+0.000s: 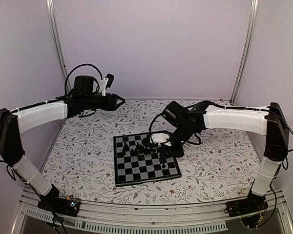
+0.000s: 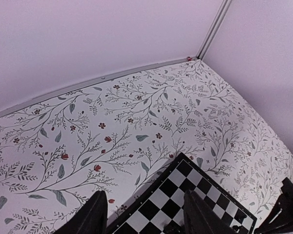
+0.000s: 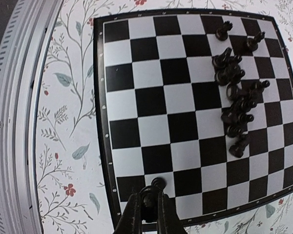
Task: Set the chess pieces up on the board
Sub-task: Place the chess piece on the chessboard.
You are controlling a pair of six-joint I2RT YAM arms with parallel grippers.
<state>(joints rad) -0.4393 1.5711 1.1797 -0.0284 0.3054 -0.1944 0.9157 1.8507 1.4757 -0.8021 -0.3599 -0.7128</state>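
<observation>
My right fingers (image 3: 147, 214) are pinched tight on one small black chess piece (image 3: 155, 185) — its rounded head shows just past the tips, its body squeezed between them. Whether its base already touches the square beneath, I cannot tell.

I judge the step in hand to be seating this piece on a square in the outer row of the board (image 3: 151, 100). To do it well I should:
- hold it upright and bring it straight down onto the middle of one square;
- loosen only once the base sits flat;
- part the tips no wider than needed;
- rise straight up so neither tip drags it over.

The piece sits over the row along the board's right edge, one square in from the near right corner. All the other chess pieces (image 3: 228, 73) but one are bunched in a loose line across the far half of the board. They stand too close together for me to count, but the one left out stands right beside my grip, near the near right corner, and could hinder the descent.

My left fingers (image 1: 119, 100) stand wide apart with nothing between them. They hang above the flowered tabletop (image 1: 88, 156) near its far edge, out past the board's far left corner and away from every piece.
</observation>
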